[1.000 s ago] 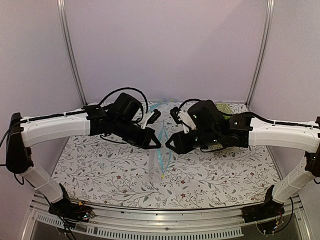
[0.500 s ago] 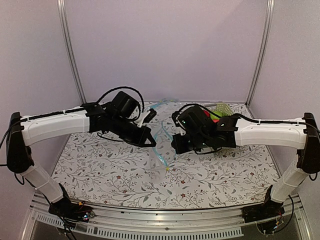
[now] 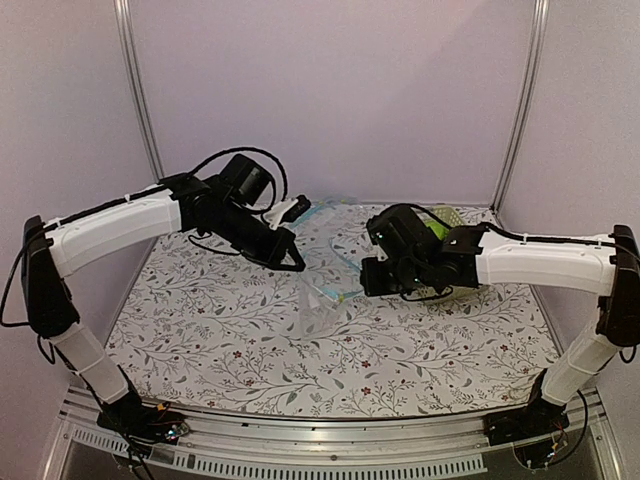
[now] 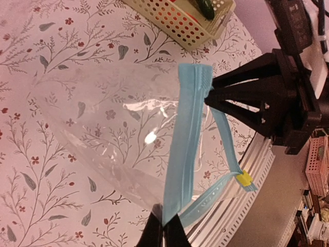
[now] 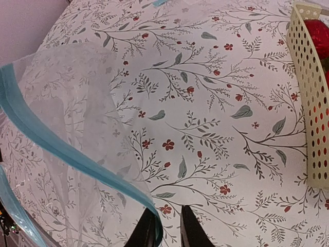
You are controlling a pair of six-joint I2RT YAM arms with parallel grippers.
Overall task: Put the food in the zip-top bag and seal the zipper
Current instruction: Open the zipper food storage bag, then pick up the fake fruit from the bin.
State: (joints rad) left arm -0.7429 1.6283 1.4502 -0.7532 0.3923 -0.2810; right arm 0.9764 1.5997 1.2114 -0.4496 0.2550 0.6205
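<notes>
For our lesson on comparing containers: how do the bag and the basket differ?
The bag is clear, crinkly film; the basket is cream, stiff and full of holes. The bag looks empty; the basket holds food. The bag is pinched by its zipper in the left gripper; nothing touches the basket. Both are open containers.

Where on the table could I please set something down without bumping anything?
The near strip of the table, between the arm bases, is bare, as is the left side under the left arm. The middle is crowded: the left pincer holds the zip-top bag there, and the basket sits at the far right.
</notes>
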